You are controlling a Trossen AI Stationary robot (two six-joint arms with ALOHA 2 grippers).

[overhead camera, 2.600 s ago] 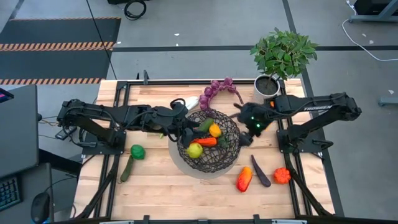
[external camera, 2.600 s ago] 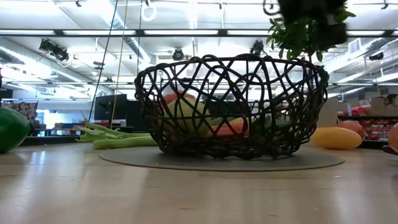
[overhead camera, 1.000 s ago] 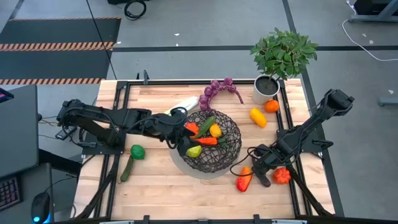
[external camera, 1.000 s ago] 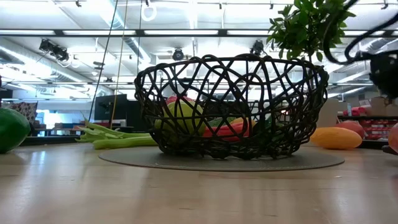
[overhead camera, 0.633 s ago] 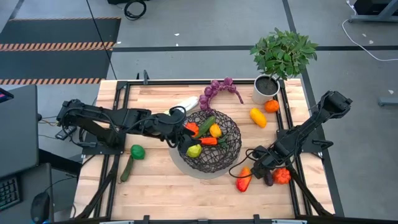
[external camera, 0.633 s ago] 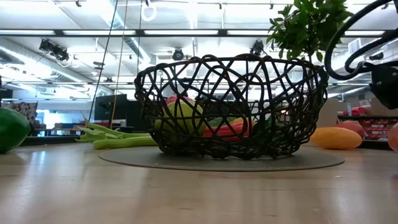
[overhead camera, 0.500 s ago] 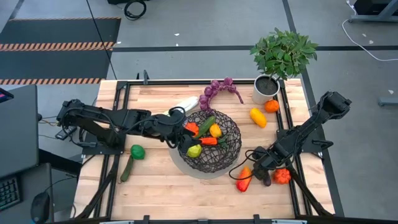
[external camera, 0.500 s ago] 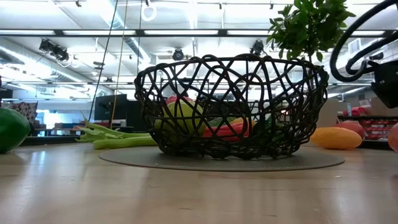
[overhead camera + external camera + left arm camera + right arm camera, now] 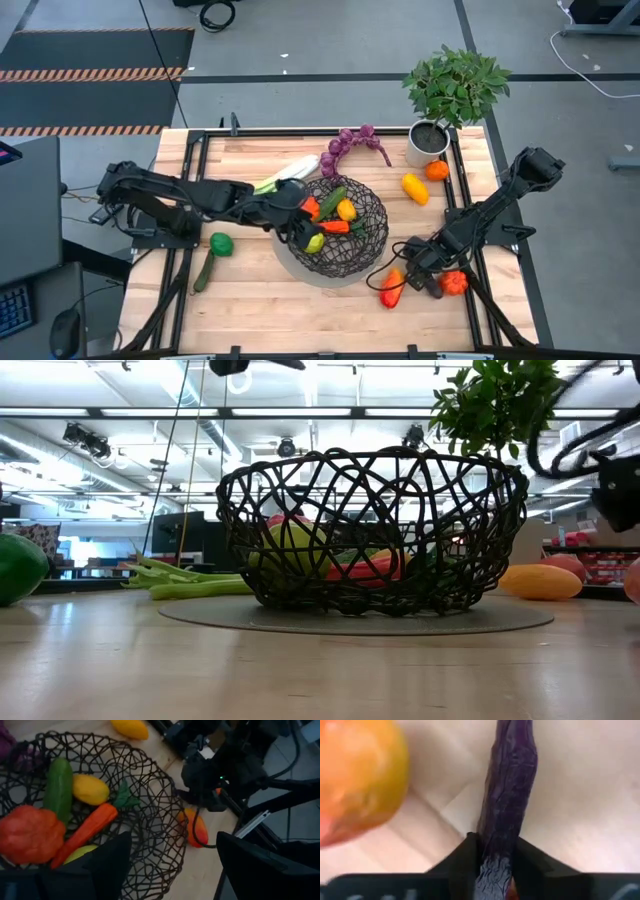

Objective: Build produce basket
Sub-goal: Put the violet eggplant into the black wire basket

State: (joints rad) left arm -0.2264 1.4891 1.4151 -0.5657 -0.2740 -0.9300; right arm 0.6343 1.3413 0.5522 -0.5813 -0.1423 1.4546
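The dark wire basket (image 9: 338, 232) stands mid-table with a red pepper (image 9: 27, 832), cucumber (image 9: 57, 790), lemon (image 9: 90, 790) and carrot (image 9: 87, 832) inside. My left gripper (image 9: 298, 225) hovers open over the basket's left rim, its fingers (image 9: 107, 865) empty. Right of the basket, my right gripper (image 9: 420, 276) is shut on the dark aubergine (image 9: 509, 795), which lies on the table. An orange-red pepper (image 9: 392, 290) lies beside it on one side and an orange pepper (image 9: 455, 283) on the other. My right gripper pinches the aubergine's long body (image 9: 496, 851) between its two fingers (image 9: 464, 862), one on each long side. The fingers come from above and lie across it. The aubergine lies flat on the table top.
At the back lie a purple grape bunch (image 9: 350, 143) and a leek (image 9: 285, 172). A potted plant (image 9: 430, 138) stands back right, with a yellow piece (image 9: 414, 187) and a small orange one (image 9: 437, 170) beside it. A green pepper (image 9: 220, 243) and a long green piece (image 9: 203, 272) lie left.
My right gripper has gone down and toward the table's near edge onto the aubergine, which has stayed on the table. My left gripper has come down a little over the basket.
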